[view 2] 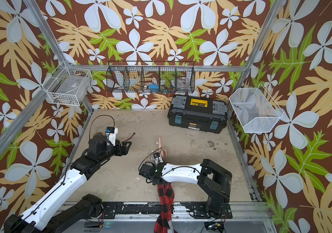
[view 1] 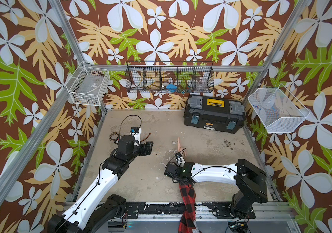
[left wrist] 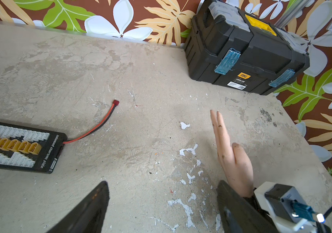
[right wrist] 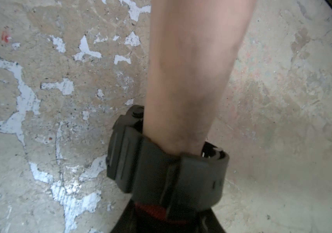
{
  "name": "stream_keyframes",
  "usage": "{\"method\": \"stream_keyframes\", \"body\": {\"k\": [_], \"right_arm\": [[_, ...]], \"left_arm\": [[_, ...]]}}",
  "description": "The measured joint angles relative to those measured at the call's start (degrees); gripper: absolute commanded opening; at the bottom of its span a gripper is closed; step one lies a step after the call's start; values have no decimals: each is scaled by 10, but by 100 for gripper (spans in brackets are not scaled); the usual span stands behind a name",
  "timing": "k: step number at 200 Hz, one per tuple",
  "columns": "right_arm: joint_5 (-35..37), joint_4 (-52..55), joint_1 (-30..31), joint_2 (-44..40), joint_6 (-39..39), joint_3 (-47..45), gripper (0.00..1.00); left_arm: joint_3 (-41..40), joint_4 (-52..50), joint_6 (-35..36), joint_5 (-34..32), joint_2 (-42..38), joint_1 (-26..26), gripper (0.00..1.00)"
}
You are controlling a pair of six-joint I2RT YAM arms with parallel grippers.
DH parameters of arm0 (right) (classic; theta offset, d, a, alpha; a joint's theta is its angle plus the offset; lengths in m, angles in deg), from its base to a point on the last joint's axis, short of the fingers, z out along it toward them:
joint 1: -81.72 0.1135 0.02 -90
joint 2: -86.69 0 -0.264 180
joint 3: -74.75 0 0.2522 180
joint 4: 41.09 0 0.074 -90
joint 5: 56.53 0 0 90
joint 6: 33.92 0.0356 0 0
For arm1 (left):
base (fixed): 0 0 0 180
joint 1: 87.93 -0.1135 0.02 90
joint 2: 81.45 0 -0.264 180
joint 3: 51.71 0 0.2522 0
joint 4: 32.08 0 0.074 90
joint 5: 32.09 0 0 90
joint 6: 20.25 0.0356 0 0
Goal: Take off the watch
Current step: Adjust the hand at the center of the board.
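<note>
white arms (view 1: 98,181), black joints, cables (view 1: 211,168)

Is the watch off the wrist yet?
No: in the right wrist view the watch is wrapped around the wrist.

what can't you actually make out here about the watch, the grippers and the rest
- Chunky black wristwatch: hidden under the right arm in both top views. The right wrist view shows only its strap and case side, blurred, no dial.
- Right gripper: fingertips hidden behind the watch, so a grip is unclear.
- Black wire basket: contents too small through the mesh.
- Red-and-black checked sleeve: cut off by the bottom edge.
</note>
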Motion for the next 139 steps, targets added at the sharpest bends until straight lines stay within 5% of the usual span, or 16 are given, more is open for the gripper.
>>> {"method": "stream_keyframes", "body": {"k": [70,139], "right_arm": [[6,30,51,53,-2,98,61],[-52,-80,54,-55,-62,32,74]], "left_arm": [[-1,0,1,-3,-14,0,86],[-3,0,0,-9,-13,0,86]]}}
